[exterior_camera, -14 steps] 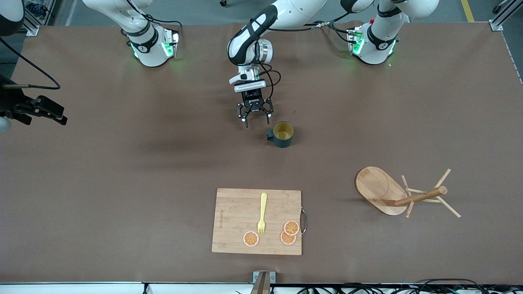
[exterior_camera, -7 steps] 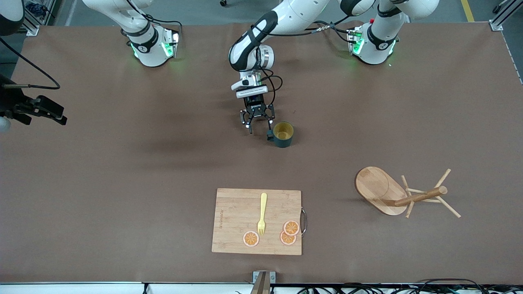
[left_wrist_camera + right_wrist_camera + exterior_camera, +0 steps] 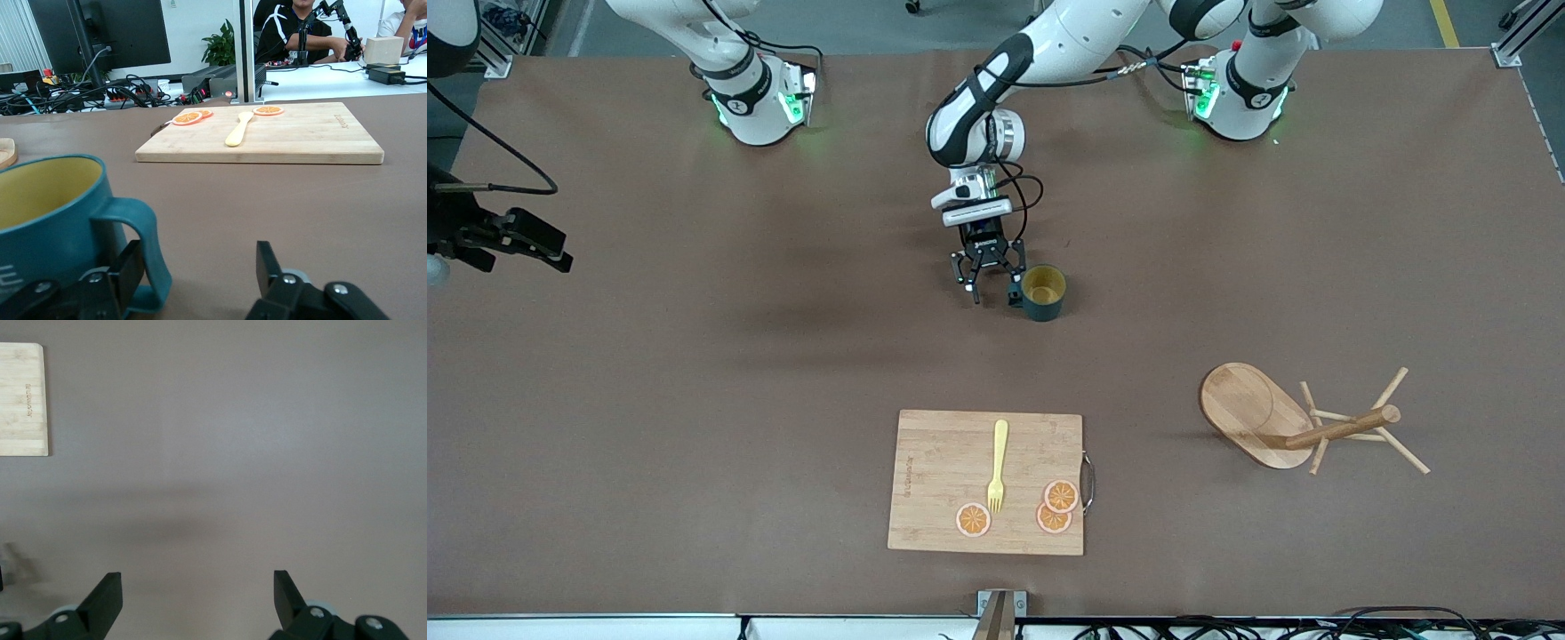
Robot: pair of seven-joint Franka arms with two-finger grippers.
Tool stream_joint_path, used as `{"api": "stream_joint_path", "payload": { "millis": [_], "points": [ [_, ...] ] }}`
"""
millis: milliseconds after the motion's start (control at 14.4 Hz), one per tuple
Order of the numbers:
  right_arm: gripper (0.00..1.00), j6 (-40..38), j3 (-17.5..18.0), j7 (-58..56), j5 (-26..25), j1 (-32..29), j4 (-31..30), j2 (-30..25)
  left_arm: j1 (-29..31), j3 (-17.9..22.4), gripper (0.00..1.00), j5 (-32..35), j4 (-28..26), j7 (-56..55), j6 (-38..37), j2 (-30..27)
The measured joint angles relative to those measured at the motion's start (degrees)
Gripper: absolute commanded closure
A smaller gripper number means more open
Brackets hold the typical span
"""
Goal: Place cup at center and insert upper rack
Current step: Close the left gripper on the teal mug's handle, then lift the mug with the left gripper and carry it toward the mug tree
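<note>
The dark teal cup (image 3: 1044,293), yellow inside, stands upright near the table's middle, its handle (image 3: 141,257) turned toward the right arm's end. My left gripper (image 3: 994,284) is down at the table beside it, open, with the handle between its fingers. One fingertip (image 3: 129,268) is close against the handle; the other stands well clear. The upper rack (image 3: 1280,423), a wooden mug tree, lies on its side toward the left arm's end, nearer the front camera than the cup. My right gripper (image 3: 197,588) waits open, high over bare tabletop.
A bamboo cutting board (image 3: 934,444) lies near the table's front edge, nearer the camera than the cup. It carries a yellow fork (image 3: 997,467) and three orange slices (image 3: 973,519). Bare brown tabletop lies between the cup and the board.
My left gripper has come down and moved toward the cup until the handle is between its fingers, and its jaws have narrowed somewhat. Cup, rack and right arm have not moved.
</note>
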Motion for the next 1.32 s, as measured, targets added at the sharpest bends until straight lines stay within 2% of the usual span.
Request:
{"api": "stream_joint_path", "payload": {
  "millis": [277, 554, 693, 831, 1039, 1316],
  "points": [
    [0.00, 0.03, 0.00, 0.00, 0.00, 0.00, 0.00, 0.00, 0.00, 0.00, 0.32, 0.94, 1.09, 0.00, 0.00, 1.49],
    [0.00, 0.03, 0.00, 0.00, 0.00, 0.00, 0.00, 0.00, 0.02, 0.51, 0.48, 0.98, 1.10, 0.00, 0.20, 1.74],
    [0.00, 0.03, 0.00, 0.00, 0.00, 0.00, 0.00, 0.00, 0.08, 0.74, 0.62, 0.98, 1.12, -0.01, 0.34, 1.82],
    [0.00, 0.03, 0.00, 0.00, 0.00, 0.00, 0.01, 0.00, 0.21, 0.75, 0.80, 0.98, 1.12, -0.01, 0.35, 1.88],
    [0.00, 0.03, 0.00, 0.00, 0.00, 0.00, 0.04, 0.00, 0.73, 0.76, 0.98, 0.98, 1.12, -0.06, 0.35, 2.01],
    [0.00, 0.03, 0.00, 0.00, 0.00, 0.00, 0.07, 0.00, 1.70, 0.75, 1.00, 0.20, 1.90, -0.16, 2.05, 1.96]
  ]
}}
